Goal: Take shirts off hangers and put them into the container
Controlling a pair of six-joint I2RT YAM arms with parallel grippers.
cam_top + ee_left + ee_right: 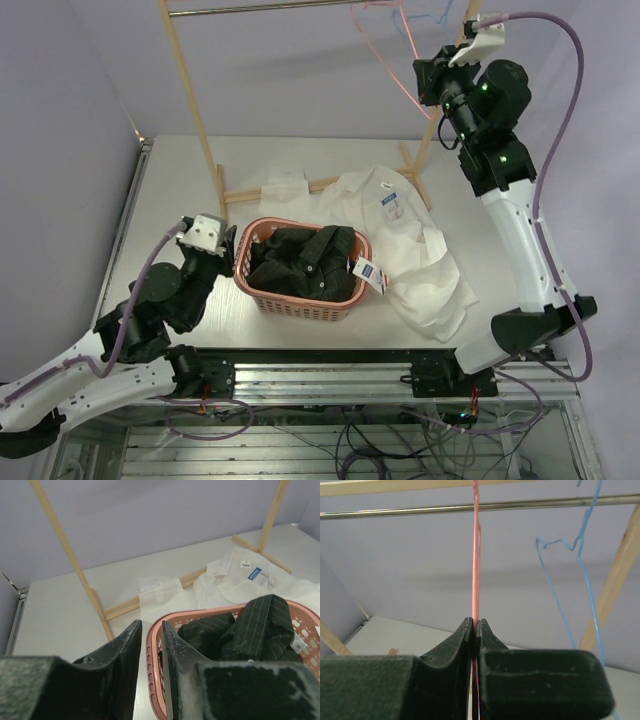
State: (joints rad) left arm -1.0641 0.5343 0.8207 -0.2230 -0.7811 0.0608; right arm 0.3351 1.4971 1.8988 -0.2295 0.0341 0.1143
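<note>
pink wire runs straight down between the clenched jaws of the right gripper (474, 622), which pinches the pink hanger (392, 62) high at the far right. that hanger hooks over the metal rail (420, 511) of the wooden rack (192, 100). the light blue hanger (584, 575) hangs on the same rail just beside it, untouched.

the salmon-pink basket (290, 222) sits on the table (180, 180) near the arms' bases. the dark pinstriped shirt (305, 260) lies bunched inside it, with a fold and its blue-and-white tag (368, 272) spilling over the right rim. the cream-white shirt (410, 250) lies spread on the table behind and to the right of the basket, touching it, with its collar toward the rack's foot.

the left gripper (152, 630) is held well above the table, by the basket's left end. its 2 jaws stand parted by a narrow gap, and the basket's rim shows in that gap. the left-hand pad does not touch the rim, but i cannot tell whether the right-hand pad does.
</note>
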